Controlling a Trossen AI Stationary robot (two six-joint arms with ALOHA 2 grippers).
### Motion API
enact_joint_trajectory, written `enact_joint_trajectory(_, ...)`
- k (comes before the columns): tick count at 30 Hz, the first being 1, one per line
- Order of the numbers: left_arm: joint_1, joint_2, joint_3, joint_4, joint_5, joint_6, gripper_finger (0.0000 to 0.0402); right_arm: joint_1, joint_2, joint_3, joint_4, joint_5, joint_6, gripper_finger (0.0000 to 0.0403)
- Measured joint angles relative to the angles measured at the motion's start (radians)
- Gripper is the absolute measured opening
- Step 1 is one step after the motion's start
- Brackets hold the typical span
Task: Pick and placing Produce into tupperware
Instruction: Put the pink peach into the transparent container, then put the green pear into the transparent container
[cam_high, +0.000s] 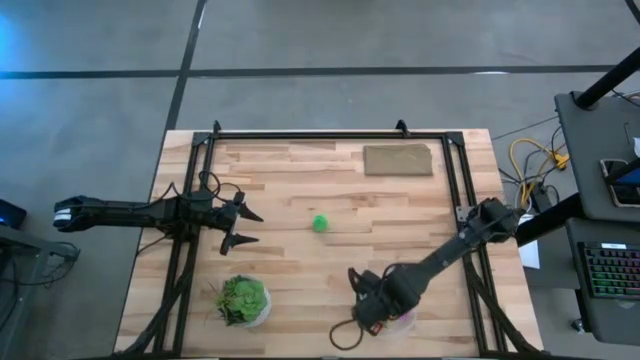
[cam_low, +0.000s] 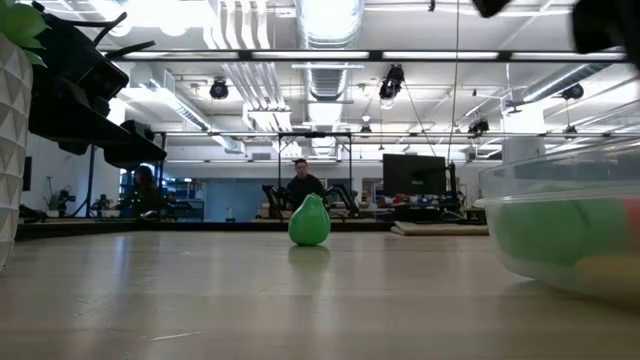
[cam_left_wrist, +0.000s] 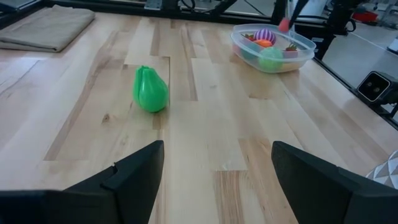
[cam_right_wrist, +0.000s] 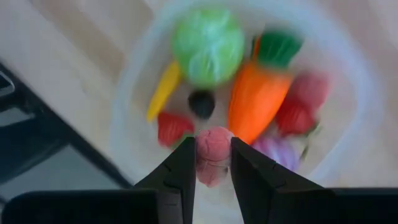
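Observation:
The tupperware (cam_right_wrist: 126, 102), a round clear container near the table's near edge, holds a green cabbage (cam_right_wrist: 208, 42), an orange carrot (cam_right_wrist: 256, 99), and yellow, red and magenta toy pieces. My right gripper (cam_right_wrist: 213, 146) hangs above it, shut on a small pink toy fruit (cam_right_wrist: 213, 163). In the high view the right gripper (cam_high: 372, 310) covers most of the tupperware (cam_high: 406, 321). A green toy pear (cam_high: 320, 223) stands upright on its base mid-table. My left gripper (cam_high: 242, 226) is open, left of the pear, and touches nothing. My right gripper pinches the pink toy fruit between its two fingers, one finger (cam_right_wrist: 182, 168) on each side of it. The fingers come from above, pointing down. The fruit (cam_left_wrist: 284, 25) is lifted clear, above the produce in the tupperware (cam_left_wrist: 272, 46).
A white bowl of leafy greens (cam_high: 243, 300) stands near the table's near left corner. A folded tan cloth (cam_high: 398, 160) lies near the far edge. Black frame rails (cam_high: 455, 190) run along the table's sides. Bare wood (cam_left_wrist: 205, 143) lies between the left gripper and the pear (cam_left_wrist: 150, 90).

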Motion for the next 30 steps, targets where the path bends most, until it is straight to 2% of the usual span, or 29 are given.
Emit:
enact_joint_trajectory(3,0.0,0.0,0.0,0.0,0.0,0.0,0.0283,0.026,0.027,-0.001,0.002,-0.069,0.057,0.0086)
enact_joint_trajectory(7,0.0,0.0,0.0,0.0,0.0,0.0,0.0283,0.052,0.054,-0.004,0.009,-0.11,0.114,0.009)
enact_joint_trajectory(13,0.0,0.0,0.0,0.0,0.0,0.0,0.0283,0.051,0.062,-0.015,0.016,-0.1,0.175,0.0104)
enact_joint_trajectory(24,0.0,0.0,0.0,0.0,0.0,0.0,0.0283,0.041,0.06,-0.017,0.028,-0.098,0.193,0.0229)
enact_joint_trajectory(26,0.0,0.0,0.0,0.0,0.0,0.0,0.0283,0.029,0.057,0.002,0.031,-0.054,0.179,0.0241)
enact_joint_trajectory(30,0.0,0.0,0.0,0.0,0.0,0.0,0.0283,-0.055,0.024,0.089,0.017,0.145,0.068,0.0248)
